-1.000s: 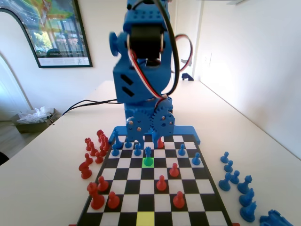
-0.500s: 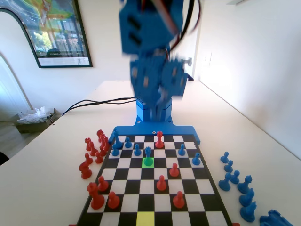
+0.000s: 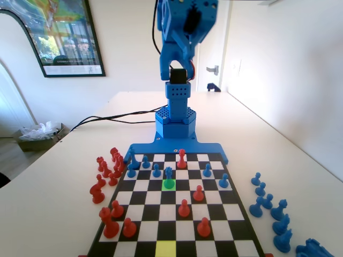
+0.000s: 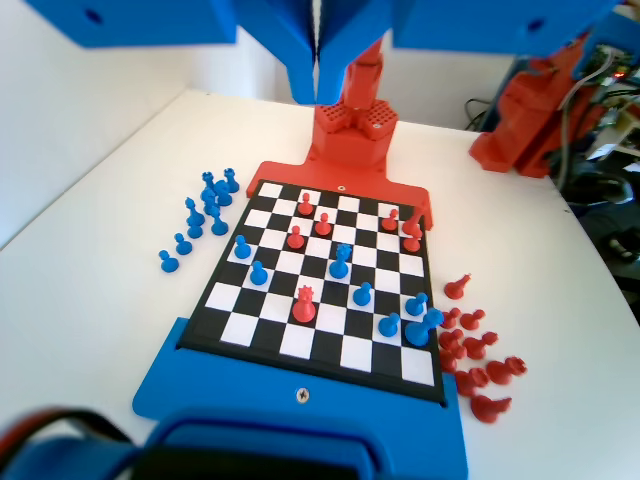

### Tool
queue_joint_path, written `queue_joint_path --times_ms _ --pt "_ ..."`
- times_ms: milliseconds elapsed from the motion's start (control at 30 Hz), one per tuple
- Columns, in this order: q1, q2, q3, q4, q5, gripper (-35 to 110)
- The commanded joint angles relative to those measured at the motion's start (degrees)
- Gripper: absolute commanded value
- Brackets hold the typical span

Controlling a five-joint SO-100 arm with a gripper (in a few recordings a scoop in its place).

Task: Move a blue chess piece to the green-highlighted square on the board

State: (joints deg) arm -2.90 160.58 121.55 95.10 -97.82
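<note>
Claw (image 4: 318, 70) hangs at the top centre of the wrist view, its two jaws pressed together with only a thin seam between them and nothing held, high above the board (image 4: 215, 285). In the fixed view the blue arm (image 3: 179, 64) stands raised at the far end of the board (image 3: 252, 227), upper centre of the frame. The blue chess piece (image 3: 169, 178) stands upright on the green-highlighted square (image 3: 164, 185), a little below the middle of the frame in the fixed view; in the wrist view the same piece (image 4: 340, 262) sits near the board's centre. Blue pawns (image 3: 156, 171) stand around it (one on a neighbouring square, the others farther off, not touching it). Red pieces (image 3: 184, 208) stand on the squares lower in the fixed view. More red pieces (image 3: 107, 168) cluster on the desk (image 3: 48, 203) left of the board, and spare blue ones (image 3: 270, 209) at lower right.
</note>
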Motion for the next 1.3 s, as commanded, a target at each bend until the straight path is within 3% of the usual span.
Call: queue_joint_path --times_ms 0,1267 --pt "0.09 3.34 2.64 -2.2 -1.32 1" --pt "4.22 14.5 3.43 -4.83 -0.7 3"
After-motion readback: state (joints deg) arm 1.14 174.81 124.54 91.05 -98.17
